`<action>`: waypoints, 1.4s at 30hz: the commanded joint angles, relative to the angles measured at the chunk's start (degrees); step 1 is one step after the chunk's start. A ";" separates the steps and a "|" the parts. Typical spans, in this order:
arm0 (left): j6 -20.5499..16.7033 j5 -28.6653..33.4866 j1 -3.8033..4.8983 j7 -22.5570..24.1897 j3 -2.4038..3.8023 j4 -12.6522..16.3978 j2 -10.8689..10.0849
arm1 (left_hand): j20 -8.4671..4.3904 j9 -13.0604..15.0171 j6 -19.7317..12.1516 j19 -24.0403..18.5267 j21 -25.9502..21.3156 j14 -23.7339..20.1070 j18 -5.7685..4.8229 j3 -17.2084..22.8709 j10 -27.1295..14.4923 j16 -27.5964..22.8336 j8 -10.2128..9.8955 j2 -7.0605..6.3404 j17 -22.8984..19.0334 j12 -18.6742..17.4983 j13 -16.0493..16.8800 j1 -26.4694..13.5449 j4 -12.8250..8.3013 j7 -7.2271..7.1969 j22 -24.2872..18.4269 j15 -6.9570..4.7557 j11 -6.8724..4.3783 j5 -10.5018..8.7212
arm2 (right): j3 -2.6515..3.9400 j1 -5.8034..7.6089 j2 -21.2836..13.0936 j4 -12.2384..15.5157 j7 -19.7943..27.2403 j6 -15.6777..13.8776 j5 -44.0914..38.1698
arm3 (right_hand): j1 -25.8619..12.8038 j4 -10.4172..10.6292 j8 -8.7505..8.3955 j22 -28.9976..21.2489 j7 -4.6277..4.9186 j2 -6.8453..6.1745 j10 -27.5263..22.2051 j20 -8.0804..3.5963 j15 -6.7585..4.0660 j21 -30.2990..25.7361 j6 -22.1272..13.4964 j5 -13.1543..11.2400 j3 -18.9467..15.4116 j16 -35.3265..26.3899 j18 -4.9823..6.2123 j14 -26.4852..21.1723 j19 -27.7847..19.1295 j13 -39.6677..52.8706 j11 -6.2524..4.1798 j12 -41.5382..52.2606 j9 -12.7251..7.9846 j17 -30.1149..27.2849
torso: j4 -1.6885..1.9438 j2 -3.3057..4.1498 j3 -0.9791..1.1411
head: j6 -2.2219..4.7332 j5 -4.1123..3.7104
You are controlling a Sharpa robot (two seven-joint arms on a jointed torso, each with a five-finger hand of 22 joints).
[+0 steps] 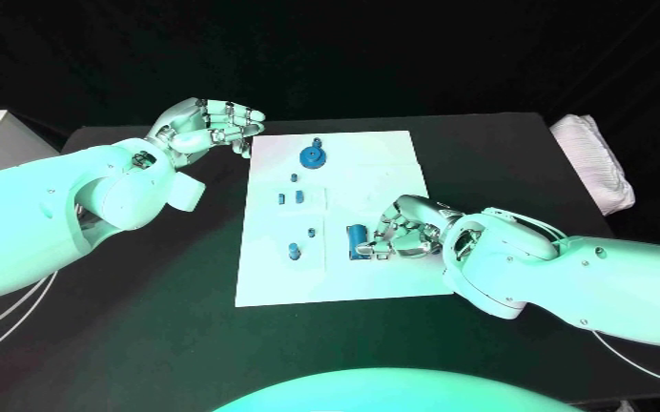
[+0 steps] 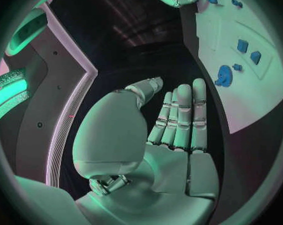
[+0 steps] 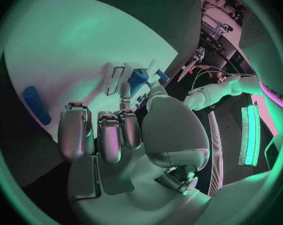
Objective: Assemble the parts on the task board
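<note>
The white task board (image 1: 330, 269) lies mid-table. A blue round part (image 1: 314, 156) sits near its far edge, with small blue pieces (image 1: 290, 197) below it and an oblong blue piece (image 1: 293, 252) nearer me. My right hand (image 1: 408, 231) hovers over the board's right side. Its thumb and a finger are near a blue cylinder (image 1: 358, 237) (image 3: 138, 80) beside a white slot (image 3: 115, 80). My left hand (image 1: 209, 127) hovers off the board's far left corner. Its fingers (image 2: 182, 117) are straight and it holds nothing.
A white bundle (image 1: 600, 166) lies at the table's right edge. Bare black table (image 1: 152, 317) surrounds the board on the left and front. The oblong blue piece (image 3: 36, 105) lies loose on the board beside my right hand's curled fingers.
</note>
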 commanded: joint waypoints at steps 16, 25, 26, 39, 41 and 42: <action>0.78 0.32 0.02 0.08 0.03 -0.02 -0.01 | 0.39 -0.07 -0.40 0.09 -0.41 -0.22 0.81 0.09 -0.53 0.40 0.36 0.28 -0.08 0.53 0.09 -0.58 0.44 0.23 -0.14 0.34 0.10 0.20 | 0.00 -0.06 -0.36 -0.05 2.83 0.83 -1.02 | 9.09 0.05 0.32 4.43 -0.24 -1.52 3.48 -0.07 -0.14 0.08 0.41 -3.57 4.67 0.02 -0.70 5.97 1.64 11.33 0.07 0.62 -0.58 14.66 | 0.06 0.03 -0.05 | -0.11 -0.03; 0.84 0.32 0.02 0.05 0.03 0.00 -0.02 | 0.39 -0.07 -0.40 0.09 -0.41 -0.22 0.81 0.09 -0.53 0.40 0.36 0.28 -0.08 0.53 0.09 -0.58 0.44 0.23 -0.14 0.34 0.10 0.20 | 0.00 -0.10 0.87 -1.10 0.30 -0.62 -2.70 | 8.72 0.13 0.28 4.74 -0.41 0.53 3.70 -0.18 -0.27 0.38 0.77 -2.88 5.91 0.06 -0.77 6.00 1.81 11.62 -0.09 1.03 -0.84 14.77 | 0.13 0.05 -0.07 | -0.24 -0.01; 0.86 0.32 0.02 0.04 0.03 0.01 -0.03 | 0.40 -0.06 -0.34 0.11 -0.45 -0.23 0.81 0.12 -0.59 0.42 0.44 0.33 -0.09 0.59 0.10 -0.57 0.49 0.22 -0.18 0.34 0.10 0.20 | 0.00 -0.11 1.03 -1.22 0.13 -0.74 -2.90 | 8.63 0.12 0.28 4.80 -0.44 0.78 3.74 -0.20 -0.29 0.44 0.79 -2.78 6.02 0.05 -0.78 5.99 1.84 11.67 -0.11 1.10 -0.87 14.74 | 0.15 0.06 -0.07 | -0.26 0.01; 1.02 0.32 0.02 -0.09 0.03 0.03 -0.17 | 0.41 -0.05 -0.28 0.12 -0.49 -0.25 0.81 0.14 -0.63 0.44 0.52 0.38 -0.10 0.66 0.11 -0.58 0.54 0.21 -0.21 0.35 0.10 0.20 | 0.01 -0.26 1.11 -1.28 1.12 -1.28 -2.97 | 8.48 0.05 0.23 4.66 -0.42 0.04 3.70 -0.24 -0.32 0.18 0.75 -2.55 5.83 0.00 -0.73 5.97 1.78 11.63 -0.12 0.97 -0.98 14.63 | 0.02 0.00 -0.05 | -0.30 0.05; 1.03 0.32 0.02 -0.09 0.03 0.02 -0.20 | 0.41 -0.05 -0.28 0.12 -0.49 -0.25 0.81 0.14 -0.63 0.44 0.52 0.38 -0.10 0.66 0.11 -0.58 0.54 0.21 -0.21 0.35 0.10 0.20 | 0.01 -0.27 0.57 -0.99 2.33 -2.67 -1.87 | 8.29 0.09 0.21 4.54 -0.38 -0.12 3.68 -0.24 -0.31 -0.01 0.72 -2.45 5.74 -0.03 -0.70 5.95 1.73 11.60 -0.09 0.90 -1.01 14.57 | 0.00 -0.03 -0.04 | -0.22 0.06; 1.03 0.32 0.02 -0.10 0.03 0.02 -0.21 | 0.41 -0.05 -0.28 0.12 -0.49 -0.25 0.81 0.14 -0.63 0.44 0.52 0.38 -0.10 0.66 0.11 -0.58 0.54 0.21 -0.21 0.35 0.10 0.20 | 0.01 -0.28 0.18 -0.78 3.08 -3.50 -1.17 | 7.98 0.12 0.07 4.24 -0.27 -0.40 3.37 -0.23 -0.26 -0.45 0.48 -2.29 5.61 -0.16 -0.61 5.89 1.59 11.19 -0.01 0.14 -1.09 14.30 | 0.01 -0.03 -0.04 | -0.20 0.05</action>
